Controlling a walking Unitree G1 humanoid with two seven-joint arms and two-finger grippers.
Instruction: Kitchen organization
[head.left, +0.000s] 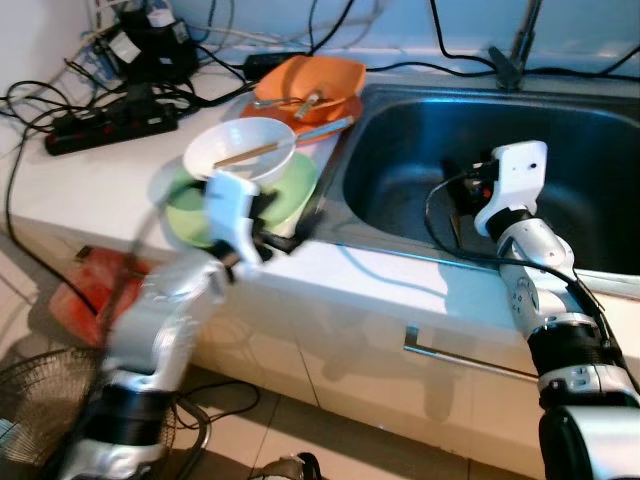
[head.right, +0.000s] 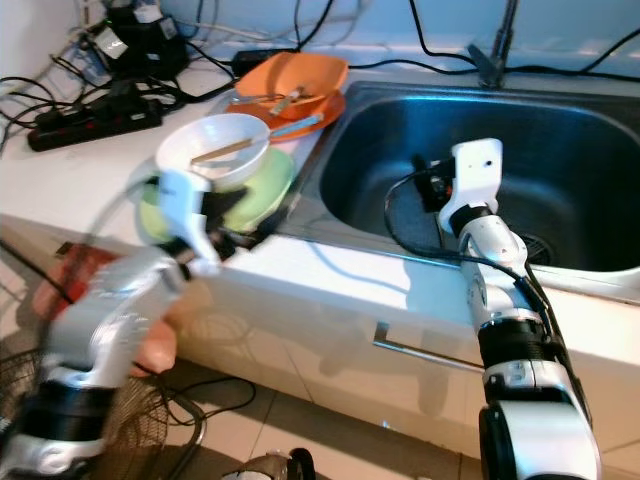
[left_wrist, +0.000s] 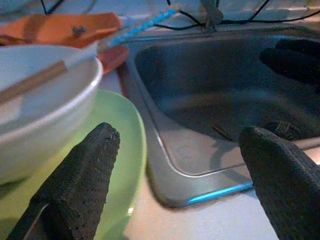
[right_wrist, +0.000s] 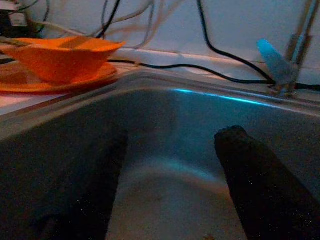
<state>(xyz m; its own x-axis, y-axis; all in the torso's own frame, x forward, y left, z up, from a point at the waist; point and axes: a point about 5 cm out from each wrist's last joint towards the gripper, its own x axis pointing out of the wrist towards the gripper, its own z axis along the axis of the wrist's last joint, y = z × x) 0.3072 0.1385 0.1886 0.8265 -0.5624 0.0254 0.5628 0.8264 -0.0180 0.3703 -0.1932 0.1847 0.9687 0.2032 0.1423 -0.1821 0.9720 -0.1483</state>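
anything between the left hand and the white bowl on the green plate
Nothing visible. The left hand is open at the near edge of the green plate, and the white bowl, a chopstick lying across it, sits just beyond its fingers with no object between.

Left arm (head.left: 165, 320) motion-blurred; fan (head.left: 25, 405) cropped

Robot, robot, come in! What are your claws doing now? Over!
Left claw open beside green plate and white bowl. Right claw open, empty, inside sink. Chopstick lies in bowl.
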